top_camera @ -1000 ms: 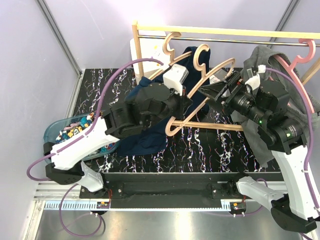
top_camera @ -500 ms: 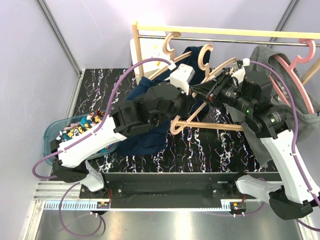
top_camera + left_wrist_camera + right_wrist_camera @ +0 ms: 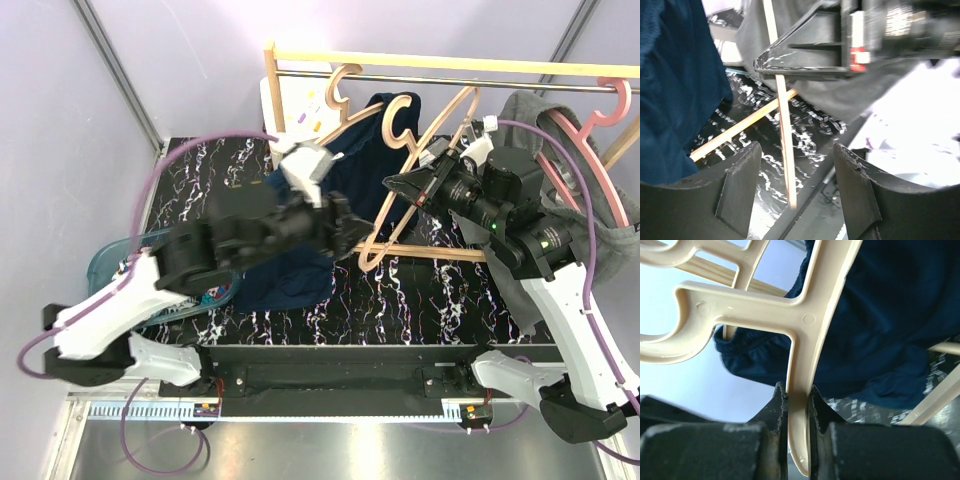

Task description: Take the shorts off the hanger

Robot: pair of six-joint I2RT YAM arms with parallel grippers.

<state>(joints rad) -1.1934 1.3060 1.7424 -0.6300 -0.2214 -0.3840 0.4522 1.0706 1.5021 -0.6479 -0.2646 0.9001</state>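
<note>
The navy blue shorts point(image 3: 290, 275) drape from a beige hanger point(image 3: 380, 235) down onto the black marbled table; in the right wrist view they point(image 3: 880, 325) hang just behind another, empty beige hanger point(image 3: 805, 320). My right gripper point(image 3: 397, 185) point(image 3: 796, 387) is shut on one arm of that empty hanger. My left gripper point(image 3: 345, 222) point(image 3: 797, 147) stands open beside the navy shorts point(image 3: 675, 90), holding nothing, with a thin wooden bar point(image 3: 785, 125) seen between its fingers. The dark grey shorts point(image 3: 520, 115) hang on a pink hanger point(image 3: 590, 130) at the right.
A wooden rack point(image 3: 450, 65) with a metal rail spans the back, carrying the navy shorts' pale hanger point(image 3: 340, 90). A blue basket point(image 3: 100, 268) with bright printed cloth sits at the left, partly under my left arm. Purple walls close in both sides.
My left gripper has opened and pulled back to the left, away from the hanger. My right gripper has shut on the empty beige hanger's arm, and the hanger now stands steeper.
</note>
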